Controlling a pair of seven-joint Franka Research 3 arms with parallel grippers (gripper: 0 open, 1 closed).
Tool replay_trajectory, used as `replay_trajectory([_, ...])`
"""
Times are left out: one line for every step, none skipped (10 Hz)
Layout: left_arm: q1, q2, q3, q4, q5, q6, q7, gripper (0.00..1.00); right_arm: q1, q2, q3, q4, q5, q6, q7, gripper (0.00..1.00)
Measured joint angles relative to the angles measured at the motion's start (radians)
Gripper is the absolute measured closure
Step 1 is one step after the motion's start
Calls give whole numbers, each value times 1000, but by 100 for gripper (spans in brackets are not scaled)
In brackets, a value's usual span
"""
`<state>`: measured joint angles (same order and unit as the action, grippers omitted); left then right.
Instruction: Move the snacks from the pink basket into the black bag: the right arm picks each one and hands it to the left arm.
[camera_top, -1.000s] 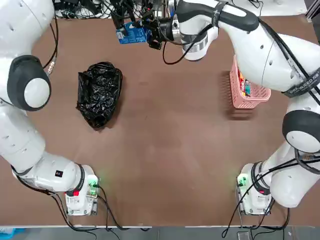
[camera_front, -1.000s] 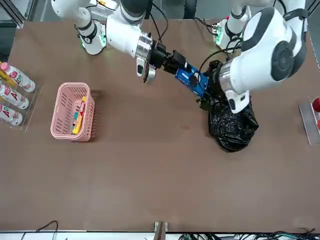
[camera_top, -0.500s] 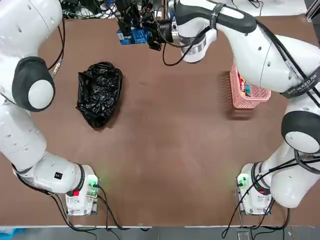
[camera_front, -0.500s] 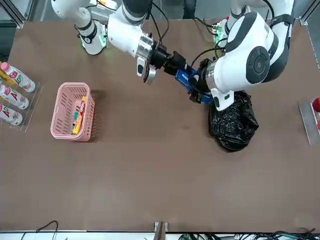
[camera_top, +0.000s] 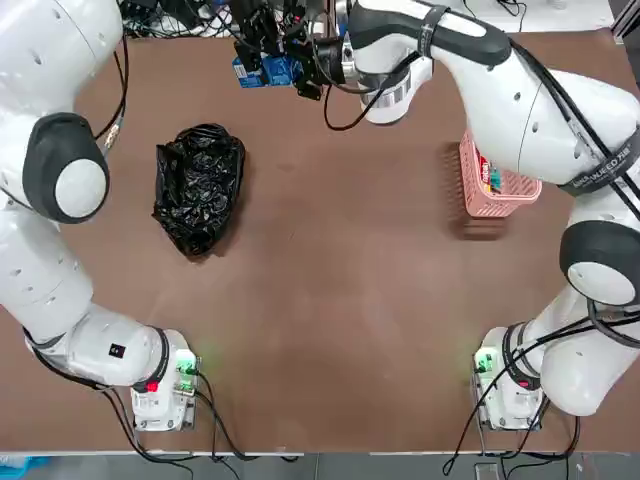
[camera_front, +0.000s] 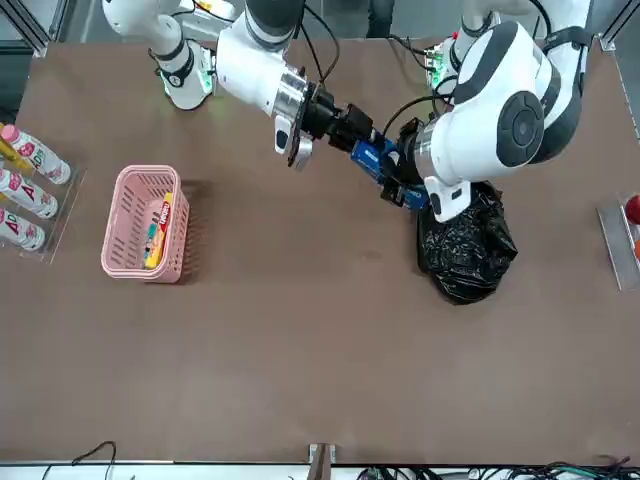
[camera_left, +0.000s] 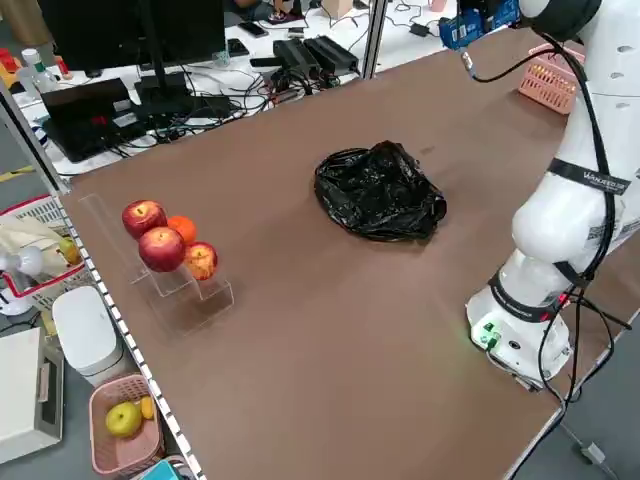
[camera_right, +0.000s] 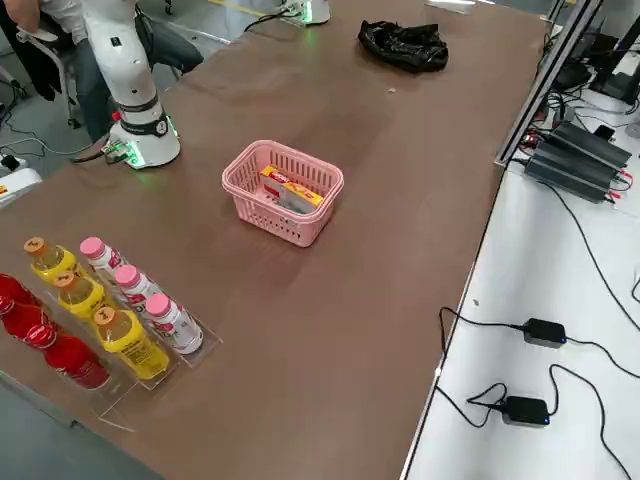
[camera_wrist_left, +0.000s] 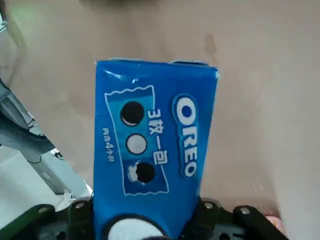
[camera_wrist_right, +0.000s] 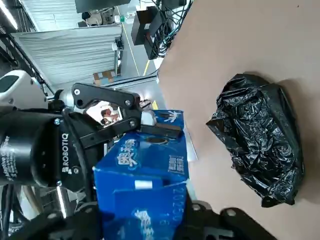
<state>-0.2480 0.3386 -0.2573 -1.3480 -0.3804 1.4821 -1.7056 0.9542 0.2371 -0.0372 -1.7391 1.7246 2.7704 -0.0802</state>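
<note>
Taking the black bag (camera_top: 198, 187) as the landmark and reading the top view from left to right: the bag lies crumpled on the brown counter (camera_top: 340, 300), and the handover happens beyond its far side, up near the counter's far edge and a little toward the right arm. There the left claw (camera_top: 254, 40) meets the blue packet (camera_top: 262, 70) first, its fingers pressed onto the packet's end nearest the bag, as the left wrist view shows with the packet filling the space between them. Next along comes the right claw (camera_top: 306, 68), at the packet's other end; the packet sits between its fingers, but whether they are still pinching or already letting go cannot be told. The packet's long axis runs straight from one claw to the other (so each arm has an end, and neither blocks the other), held well above the counter. The relation that matters next is plain: the bag lies nearer the robot than the packet and on the left arm's side, so the left arm is much the closer one to carry it there, once the right claw lets go. Far to the right of the bag, the pink basket (camera_top: 494, 178) still holds the yellow packet (camera_right: 291, 187) and the teal one (camera_right: 294, 203).
</note>
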Motion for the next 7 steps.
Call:
replay_trajectory([3,2,5,-1,20,-8,9,43,6,0,1,5,0,-1,0,28])
replay_trajectory([11,4,7,-2,39,-18,26,44,11,0,1,9,0,2,0,11])
replay_trajectory([20,5,8,-5,54,-29,39,44,14,0,1,12,0,2,0,0])
replay_trajectory([27,6,10,-13,81,-34,52,44,15,0,1,14,1,2,0,0])
replay_trajectory([41,8,11,-37,127,-38,80,44,15,0,0,14,1,4,-1,0])
replay_trajectory([68,12,13,-78,175,-39,130,44,15,0,-4,14,0,6,-3,0])
replay_trajectory([104,18,14,-121,213,-38,181,45,14,0,-10,12,-9,7,-8,0])
